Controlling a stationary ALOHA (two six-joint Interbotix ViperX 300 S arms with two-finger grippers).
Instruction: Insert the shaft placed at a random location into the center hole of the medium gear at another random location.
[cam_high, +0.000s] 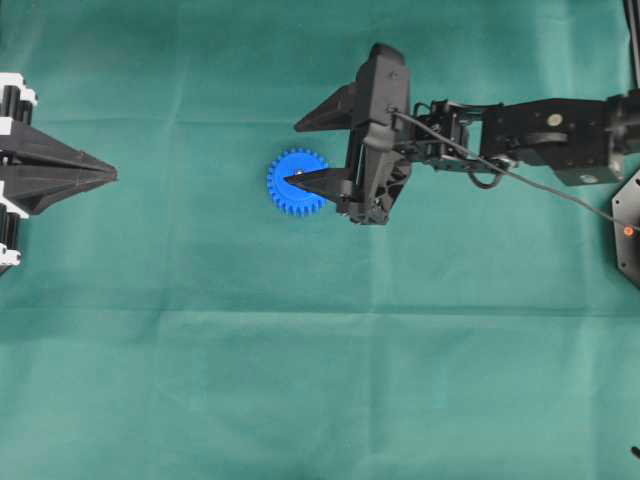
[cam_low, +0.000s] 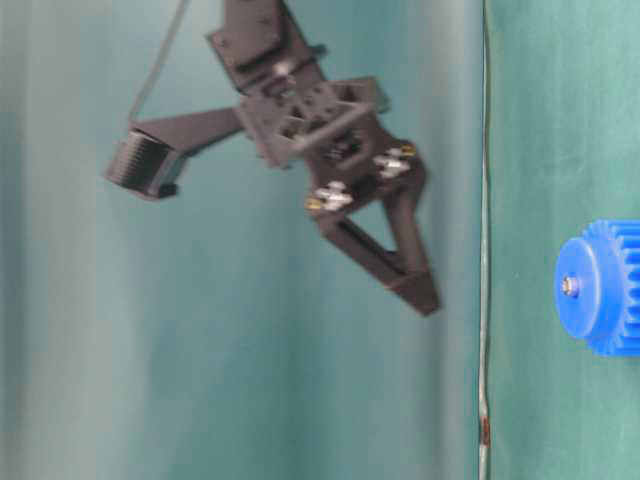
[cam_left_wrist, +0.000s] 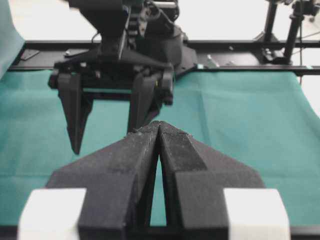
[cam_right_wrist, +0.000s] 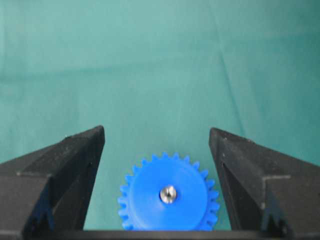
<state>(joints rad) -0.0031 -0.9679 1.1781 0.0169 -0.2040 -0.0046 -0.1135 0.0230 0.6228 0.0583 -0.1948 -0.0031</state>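
Note:
The blue medium gear (cam_high: 284, 170) lies flat on the green cloth near the middle. The silvery shaft (cam_right_wrist: 168, 194) stands in its center hole, with its end showing above the hub; it also shows in the table-level view (cam_low: 570, 286). My right gripper (cam_high: 293, 154) hovers over the gear (cam_right_wrist: 150, 200), open and empty, one finger on each side of it and above it in the right wrist view (cam_right_wrist: 157, 131). My left gripper (cam_high: 113, 175) is shut and empty at the far left edge, well away from the gear. In the left wrist view (cam_left_wrist: 159, 125) its tips meet.
Green cloth (cam_high: 320, 380) covers the whole table. The right arm (cam_high: 540, 135) reaches in from the right edge, with a cable trailing from it. A black frame rail (cam_left_wrist: 240, 45) runs along the right side of the table.

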